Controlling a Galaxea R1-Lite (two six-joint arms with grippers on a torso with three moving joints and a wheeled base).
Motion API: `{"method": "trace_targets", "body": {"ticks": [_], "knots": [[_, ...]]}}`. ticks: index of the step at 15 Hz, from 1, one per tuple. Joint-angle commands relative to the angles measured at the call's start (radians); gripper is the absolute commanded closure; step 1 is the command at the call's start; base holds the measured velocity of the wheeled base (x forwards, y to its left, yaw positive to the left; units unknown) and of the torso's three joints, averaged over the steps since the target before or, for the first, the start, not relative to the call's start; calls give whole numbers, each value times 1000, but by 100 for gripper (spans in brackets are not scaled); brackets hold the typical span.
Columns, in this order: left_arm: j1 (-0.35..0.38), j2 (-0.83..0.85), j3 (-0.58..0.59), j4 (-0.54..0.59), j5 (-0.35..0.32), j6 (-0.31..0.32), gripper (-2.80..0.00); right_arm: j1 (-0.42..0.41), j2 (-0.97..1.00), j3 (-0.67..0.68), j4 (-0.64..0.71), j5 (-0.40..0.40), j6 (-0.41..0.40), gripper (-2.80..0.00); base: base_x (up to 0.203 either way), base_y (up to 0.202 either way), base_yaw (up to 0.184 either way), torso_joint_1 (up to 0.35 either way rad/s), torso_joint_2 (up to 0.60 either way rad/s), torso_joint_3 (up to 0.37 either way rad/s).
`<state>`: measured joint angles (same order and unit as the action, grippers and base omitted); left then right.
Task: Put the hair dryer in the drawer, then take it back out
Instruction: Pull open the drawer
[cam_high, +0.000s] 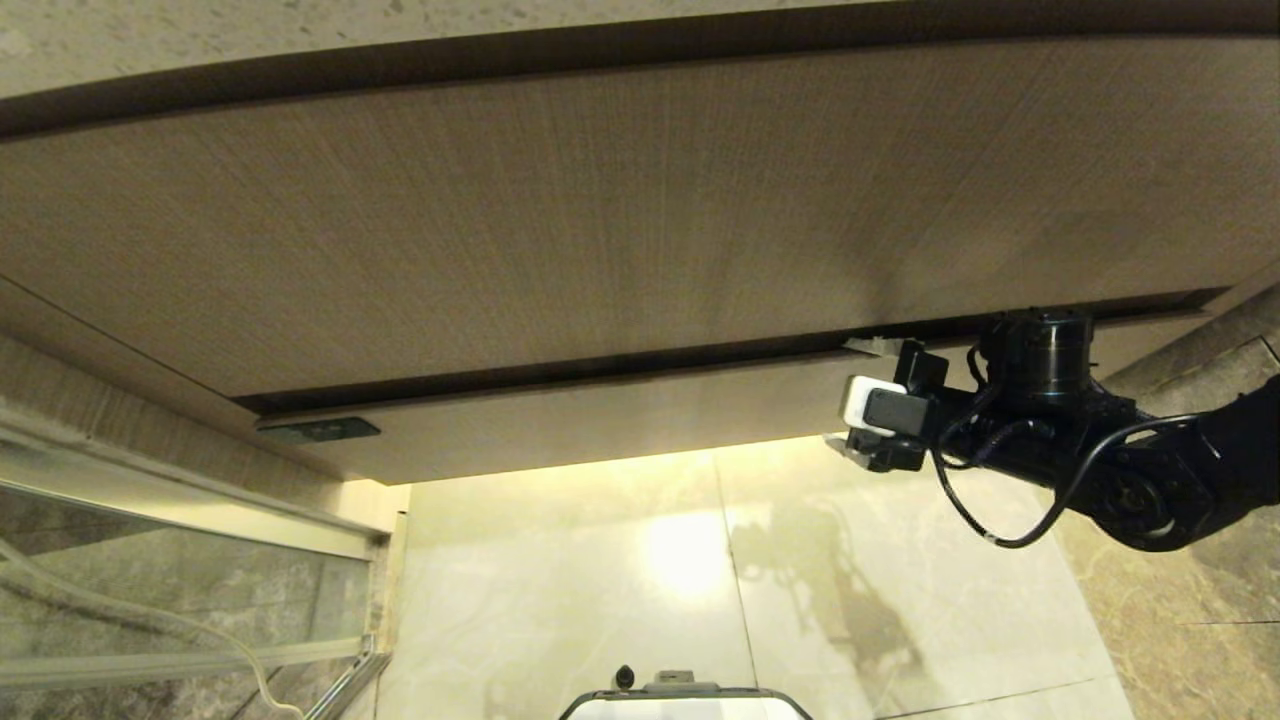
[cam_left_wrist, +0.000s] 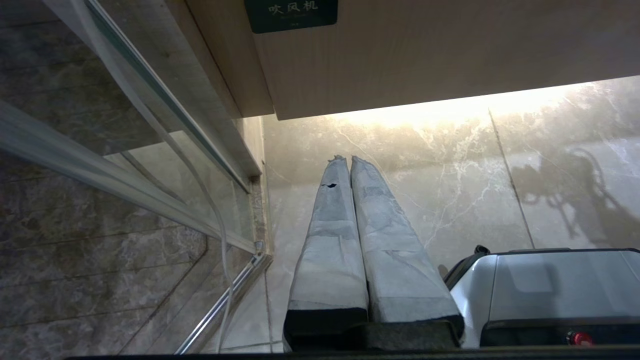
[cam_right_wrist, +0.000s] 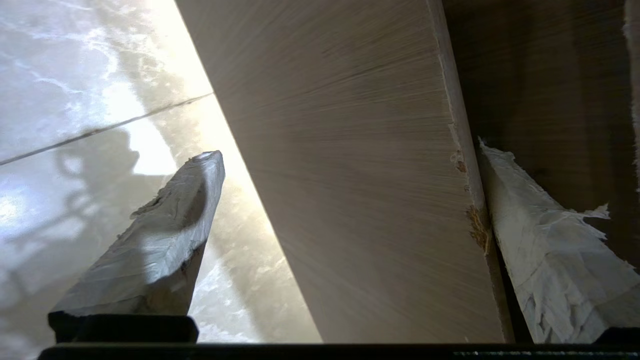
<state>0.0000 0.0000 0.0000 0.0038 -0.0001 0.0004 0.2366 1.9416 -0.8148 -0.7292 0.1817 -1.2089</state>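
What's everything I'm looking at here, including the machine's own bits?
Drawer front: one, light-brown wood grain, low strip under the taller panel, shut.
Taller panel: one, light-brown wood grain, above the drawer.
Sign: one, dark with pale lettering, on the drawer front's left end.
Floor tiles: pale glossy marble, below the drawer, lit from under it.
Glass door: one, clear with a metal frame, at the left.
Robot base: one, silver-white, low over the floor.
Left hand: one, grey padded fingers together, hanging over the floor.
Right hand: one, open, one finger each side of the drawer front's right end.
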Motion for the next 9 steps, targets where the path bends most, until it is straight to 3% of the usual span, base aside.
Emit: {"method": "trace_targets", "body": {"ticks": [1,3,9], "knots": [[0,-2,0,-1,0,0,0,-18,-58,36,117,-4,-4,-280,0,0,0,0,0,0],[0,-2,0,-1,0,0,0,-37,-79,44,183,-11,-2,-280,0,0,0,0,0,0],[0,0,-2,1,0,0,0,-46,-105,51,217,-10,6,-280,0,0,0,0,0,0]]}}
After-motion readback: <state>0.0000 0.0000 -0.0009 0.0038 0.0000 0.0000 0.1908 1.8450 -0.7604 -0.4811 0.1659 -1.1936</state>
